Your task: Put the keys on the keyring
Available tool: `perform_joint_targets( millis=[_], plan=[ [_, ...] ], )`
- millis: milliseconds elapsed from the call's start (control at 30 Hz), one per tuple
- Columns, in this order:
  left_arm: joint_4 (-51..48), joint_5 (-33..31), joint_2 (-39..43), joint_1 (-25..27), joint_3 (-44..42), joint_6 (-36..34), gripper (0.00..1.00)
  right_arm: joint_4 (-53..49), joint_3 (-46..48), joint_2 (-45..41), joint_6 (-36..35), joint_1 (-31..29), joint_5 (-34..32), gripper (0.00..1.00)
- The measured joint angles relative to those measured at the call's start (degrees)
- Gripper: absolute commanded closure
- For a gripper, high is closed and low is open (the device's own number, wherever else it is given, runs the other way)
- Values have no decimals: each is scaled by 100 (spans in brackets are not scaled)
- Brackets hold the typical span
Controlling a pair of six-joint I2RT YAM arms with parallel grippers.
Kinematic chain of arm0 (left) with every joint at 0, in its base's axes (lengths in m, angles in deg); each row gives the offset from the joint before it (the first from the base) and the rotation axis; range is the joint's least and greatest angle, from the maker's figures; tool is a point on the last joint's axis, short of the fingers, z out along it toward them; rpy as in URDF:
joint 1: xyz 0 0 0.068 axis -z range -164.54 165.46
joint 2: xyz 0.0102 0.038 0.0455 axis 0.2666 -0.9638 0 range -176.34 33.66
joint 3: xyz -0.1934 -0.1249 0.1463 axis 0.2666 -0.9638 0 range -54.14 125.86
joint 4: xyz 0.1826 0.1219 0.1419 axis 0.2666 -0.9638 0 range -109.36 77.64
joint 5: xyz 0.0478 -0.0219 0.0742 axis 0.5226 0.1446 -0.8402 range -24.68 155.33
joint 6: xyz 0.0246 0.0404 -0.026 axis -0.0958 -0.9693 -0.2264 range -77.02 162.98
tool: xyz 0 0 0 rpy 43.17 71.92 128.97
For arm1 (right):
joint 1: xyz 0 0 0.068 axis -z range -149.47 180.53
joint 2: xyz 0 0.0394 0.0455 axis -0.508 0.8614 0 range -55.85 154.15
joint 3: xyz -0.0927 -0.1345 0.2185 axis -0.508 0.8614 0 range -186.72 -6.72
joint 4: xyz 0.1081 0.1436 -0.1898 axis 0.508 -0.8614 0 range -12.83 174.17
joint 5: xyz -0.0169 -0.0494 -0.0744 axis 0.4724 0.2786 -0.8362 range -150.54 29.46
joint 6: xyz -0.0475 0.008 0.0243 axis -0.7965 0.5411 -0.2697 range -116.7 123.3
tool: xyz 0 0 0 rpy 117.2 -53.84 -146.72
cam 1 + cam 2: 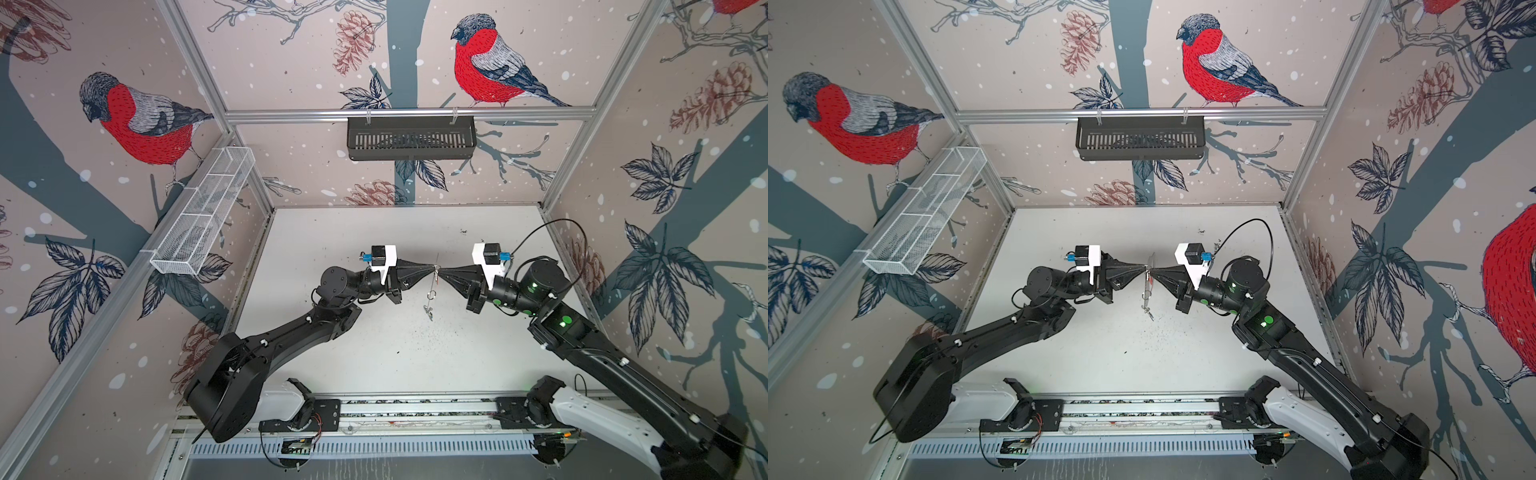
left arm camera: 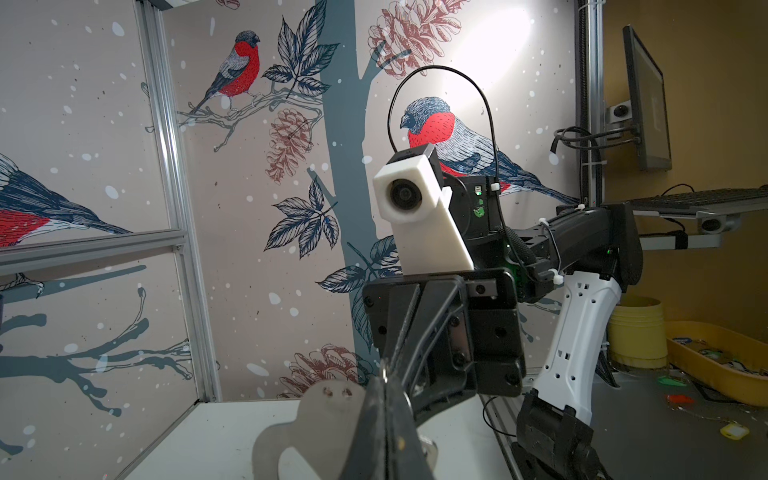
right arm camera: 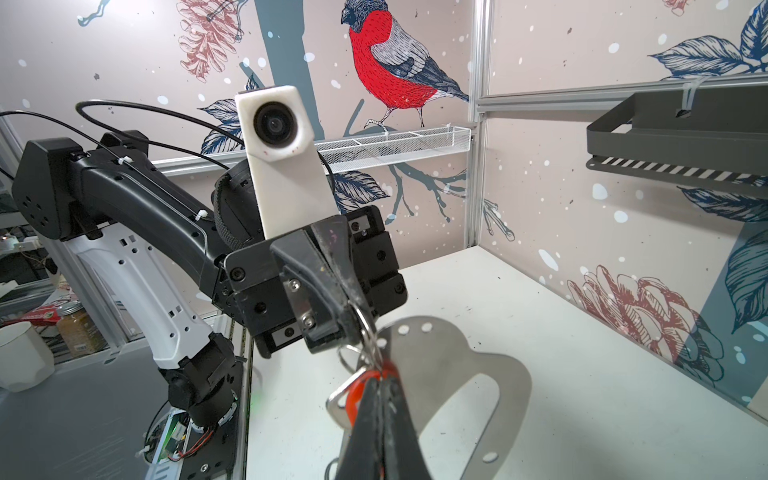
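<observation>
Both grippers meet tip to tip above the middle of the white table (image 1: 374, 353). The keyring (image 3: 453, 357), a flat grey plate with a big slot and small holes, stands on edge between them and shows as a thin line (image 1: 434, 266) in both top views. My left gripper (image 2: 385, 384) is shut on the plate's edge by the holes, where small metal rings (image 3: 366, 328) hang. My right gripper (image 3: 380, 380) is shut on the red-orange tag (image 3: 356, 395) of the keys, with a silver key (image 3: 337, 405) beside it. More silver key parts dangle below (image 1: 428, 309) (image 1: 1147, 309).
A black slotted basket (image 1: 411, 137) hangs on the rear rail. A white wire basket (image 1: 203, 212) runs along the left wall. Both arm bases sit on the front rail (image 1: 415, 409). Patterned walls close in the table on three sides.
</observation>
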Motion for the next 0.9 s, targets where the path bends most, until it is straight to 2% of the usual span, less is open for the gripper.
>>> perform_joint_targets(
  millis=[200,400,467,600,767,900],
  plan=[
    [85,42,-26,0,0,20,100,-31,-46,48,-22,-33,74,100],
    [164,26,-9,0,-79,42,100,-127,-83,35,-26,-50,31,75],
    [160,-61,48,0,-157,33,100,-208,-83,-13,-24,-48,-72,71],
    [164,-306,188,0,-306,-48,100,-284,-24,-210,-22,-55,-269,70],
    [162,-883,380,0,-503,-197,100,-155,225,-533,48,-225,-1001,70],
    [153,-1528,514,74,-629,-339,100,61,479,-581,153,-721,-1858,70]
  ],
)
